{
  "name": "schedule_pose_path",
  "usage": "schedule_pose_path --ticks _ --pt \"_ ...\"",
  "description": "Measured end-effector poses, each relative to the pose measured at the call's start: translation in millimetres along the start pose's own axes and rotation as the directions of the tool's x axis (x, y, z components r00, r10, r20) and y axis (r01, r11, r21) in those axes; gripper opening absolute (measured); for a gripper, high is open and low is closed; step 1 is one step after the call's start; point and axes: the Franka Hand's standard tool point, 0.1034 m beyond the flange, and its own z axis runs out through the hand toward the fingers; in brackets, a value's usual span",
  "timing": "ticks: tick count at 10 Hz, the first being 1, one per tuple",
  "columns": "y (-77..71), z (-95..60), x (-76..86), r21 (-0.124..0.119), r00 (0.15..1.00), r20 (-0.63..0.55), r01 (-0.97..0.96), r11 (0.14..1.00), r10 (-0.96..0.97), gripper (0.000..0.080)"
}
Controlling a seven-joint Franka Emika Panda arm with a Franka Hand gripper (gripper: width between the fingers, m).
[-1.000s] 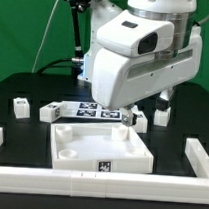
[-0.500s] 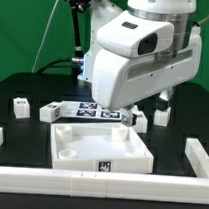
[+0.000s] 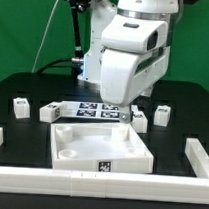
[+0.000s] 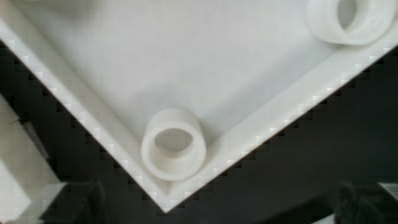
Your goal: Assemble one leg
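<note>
- Hovering over the rim of the tray (image 3: pixel 74 159), the gripper (image 3: pixel 123 111) has its fingers spread.
- The leg (image 3: pixel 140 117) stands just beside it, on the exterior view's right.
- A round socket (image 4: pixel 175 145) sits in the tray's corner.

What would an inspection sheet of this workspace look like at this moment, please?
surface: black table with white rails along its front and sides.
job's things: small white legs lie loose on the table, two at the exterior view's left and two at its right. None is in the tray. The two round sockets in the wrist view are empty.
clutter: marker board behind the tray; nothing else seen.
hand: low by the tray's far edge, mostly hidden by the arm; open.
cables: black cable hanging in front of the backdrop.
surroundings: green backdrop.
</note>
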Motion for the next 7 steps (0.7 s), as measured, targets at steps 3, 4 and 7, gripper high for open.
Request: schedule_pose_path --ticks 3,4,7 --pt "0.4 -0.1 0.5 0.001 1.000 -0.001 -0.019 1.000 0.019 0.0650" --pt "1.7 0.9 0.7 -0.021 0.999 -0.007 0.053 0.998 -0.053 0.0650" --pt "-11.9 15.1 -12.8 -0.033 0.953 0.005 0.302 0.953 -0.302 0.0650"
